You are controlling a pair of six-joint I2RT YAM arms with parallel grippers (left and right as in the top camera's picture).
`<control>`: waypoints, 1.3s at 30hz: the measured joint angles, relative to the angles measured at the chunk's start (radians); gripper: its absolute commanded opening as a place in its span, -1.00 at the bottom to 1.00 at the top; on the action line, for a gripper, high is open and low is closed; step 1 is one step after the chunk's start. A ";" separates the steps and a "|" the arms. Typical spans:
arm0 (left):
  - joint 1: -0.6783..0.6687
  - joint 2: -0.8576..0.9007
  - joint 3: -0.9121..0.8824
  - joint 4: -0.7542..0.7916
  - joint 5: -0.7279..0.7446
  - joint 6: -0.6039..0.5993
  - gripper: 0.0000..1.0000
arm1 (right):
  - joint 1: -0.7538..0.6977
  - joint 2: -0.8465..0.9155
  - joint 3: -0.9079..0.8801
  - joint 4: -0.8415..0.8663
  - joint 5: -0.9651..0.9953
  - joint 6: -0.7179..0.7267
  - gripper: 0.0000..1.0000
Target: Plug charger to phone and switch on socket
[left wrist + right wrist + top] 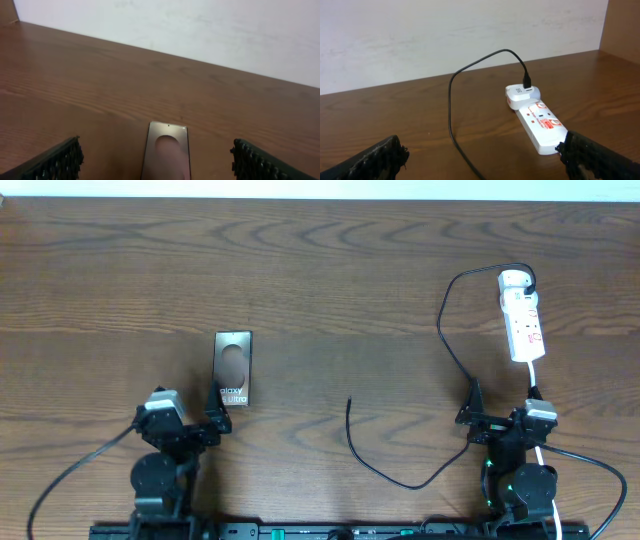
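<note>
Nothing of the task looks done yet; the charger [441, 330] runs from the socket [523, 315] at the far right, its free tip lying on the wooden table [330, 270], well apart from the phone [233, 367]; the left gripper [215, 418] and right gripper [500, 418] gape empty; the switch's state I cannot tell.

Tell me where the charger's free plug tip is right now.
In the overhead view the plug tip lies loose on the table near its middle, to the right of the phone and not touching it.
</note>
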 measured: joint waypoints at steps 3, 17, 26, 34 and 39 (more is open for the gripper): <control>0.000 0.153 0.173 -0.066 0.000 0.000 0.87 | 0.000 0.000 0.000 0.000 0.000 0.000 0.98; 0.000 1.218 1.369 -0.884 0.037 0.094 0.87 | 0.000 0.000 0.000 -0.001 0.000 0.000 0.98; 0.001 1.532 1.500 -0.952 0.093 0.108 -0.23 | 0.000 0.000 0.000 0.000 0.000 0.000 0.99; 0.001 1.619 1.500 -0.951 0.109 0.122 0.96 | 0.000 0.000 0.000 0.000 0.000 0.000 0.99; 0.001 1.621 1.500 -0.957 0.112 0.122 0.96 | 0.000 0.000 0.000 0.000 0.000 0.000 0.99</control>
